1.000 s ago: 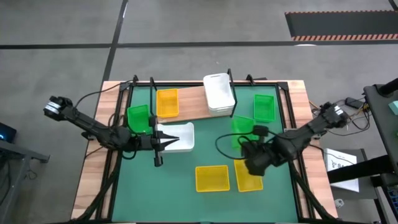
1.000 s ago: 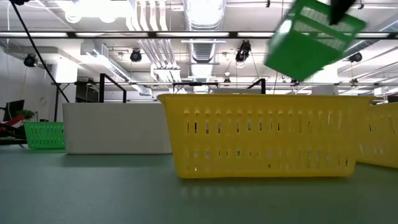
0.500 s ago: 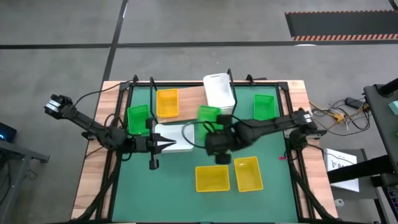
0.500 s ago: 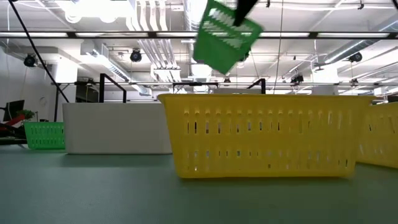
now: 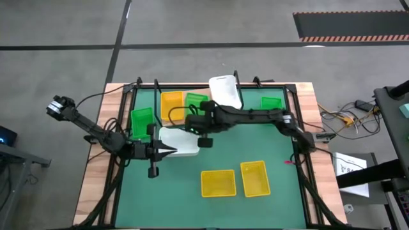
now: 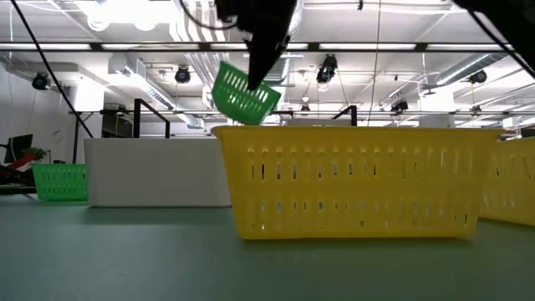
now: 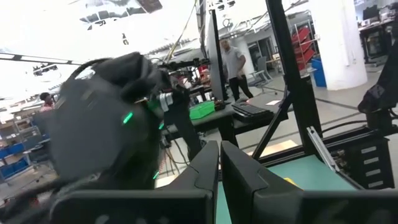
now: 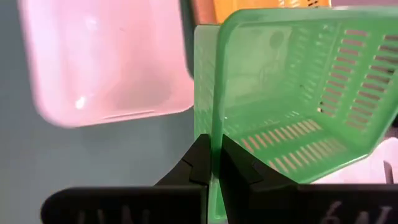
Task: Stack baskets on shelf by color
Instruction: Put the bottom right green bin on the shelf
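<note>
Green plastic fills the right wrist view: the right gripper [image 8: 210, 163] is clamped on the rim of 1 green basket [image 5: 195, 102], its 2 fingers pinching the wall, and holds it tilted in the air. That arm reaches far across the surface [image 5: 281, 198], stretched out nearly level. Below the carried basket lie the shelf [image 5: 198, 116] and a yellow basket [image 5: 171, 104]; just beside the gripper sits a white basket [image 5: 178, 142]. The left gripper [image 5: 167, 151] has its fingers pressed together, empty, pointing at that white basket, with its arm raised and extended.
</note>
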Action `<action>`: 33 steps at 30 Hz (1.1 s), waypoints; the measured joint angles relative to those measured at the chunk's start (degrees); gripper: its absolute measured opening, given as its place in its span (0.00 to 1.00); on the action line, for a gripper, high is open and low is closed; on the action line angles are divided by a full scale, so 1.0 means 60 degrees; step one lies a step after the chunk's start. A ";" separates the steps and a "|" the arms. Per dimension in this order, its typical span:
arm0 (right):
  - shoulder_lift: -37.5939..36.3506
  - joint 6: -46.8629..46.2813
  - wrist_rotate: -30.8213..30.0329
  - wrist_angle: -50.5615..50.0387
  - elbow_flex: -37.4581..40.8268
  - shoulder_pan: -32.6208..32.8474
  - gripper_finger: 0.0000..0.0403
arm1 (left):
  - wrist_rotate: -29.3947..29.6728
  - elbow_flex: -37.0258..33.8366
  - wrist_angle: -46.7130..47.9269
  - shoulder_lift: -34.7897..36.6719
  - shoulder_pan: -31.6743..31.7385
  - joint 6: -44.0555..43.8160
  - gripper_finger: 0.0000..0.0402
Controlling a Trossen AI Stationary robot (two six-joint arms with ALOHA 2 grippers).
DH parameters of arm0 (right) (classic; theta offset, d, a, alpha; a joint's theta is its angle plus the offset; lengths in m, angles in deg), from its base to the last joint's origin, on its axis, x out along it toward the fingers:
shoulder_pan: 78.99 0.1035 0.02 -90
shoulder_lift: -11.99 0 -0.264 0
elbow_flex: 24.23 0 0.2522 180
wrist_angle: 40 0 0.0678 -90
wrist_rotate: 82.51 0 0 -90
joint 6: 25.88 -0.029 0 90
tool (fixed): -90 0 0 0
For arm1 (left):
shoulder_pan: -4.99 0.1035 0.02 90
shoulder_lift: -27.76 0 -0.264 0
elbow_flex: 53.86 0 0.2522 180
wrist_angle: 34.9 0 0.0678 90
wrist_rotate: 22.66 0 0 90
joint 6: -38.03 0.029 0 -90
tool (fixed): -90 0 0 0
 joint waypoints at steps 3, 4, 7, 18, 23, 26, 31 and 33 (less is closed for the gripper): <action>0.0477 0.0344 0.0000 0.0072 -0.0293 -0.0332 0.02 | 0.0002 0.0000 -0.0002 0.0004 -0.0024 0.0001 0.00; 0.0619 0.0392 0.0000 0.0086 -0.0385 -0.0443 0.02 | 0.0003 0.0000 0.0004 0.0004 -0.0036 0.0001 0.00; 0.0885 0.0536 0.0000 0.0148 -0.0446 -0.0766 0.02 | 0.0002 0.0000 0.0004 0.0004 -0.0047 0.0001 0.00; 0.1064 0.1018 0.0108 0.0488 -0.0118 -0.1655 0.02 | -0.0001 -0.0025 0.0007 0.0000 -0.0055 0.0001 0.00; 0.1222 0.1193 0.1080 0.0567 -0.0114 -0.1830 0.05 | 0.0001 -0.0025 0.0007 0.0009 -0.0047 0.0002 0.00; 0.1441 0.1182 0.1259 0.0655 -0.0087 -0.1859 0.08 | 0.0001 -0.0027 0.0004 0.0015 -0.0047 0.0005 0.00; 0.1572 0.1204 0.1268 0.0693 -0.0051 -0.1866 0.15 | 0.0000 -0.0033 0.0004 0.0015 -0.0047 0.0005 0.00; 0.1556 0.1141 0.1265 0.0705 -0.0086 -0.1866 0.18 | -0.0001 -0.0033 0.0007 0.0015 -0.0047 0.0005 0.00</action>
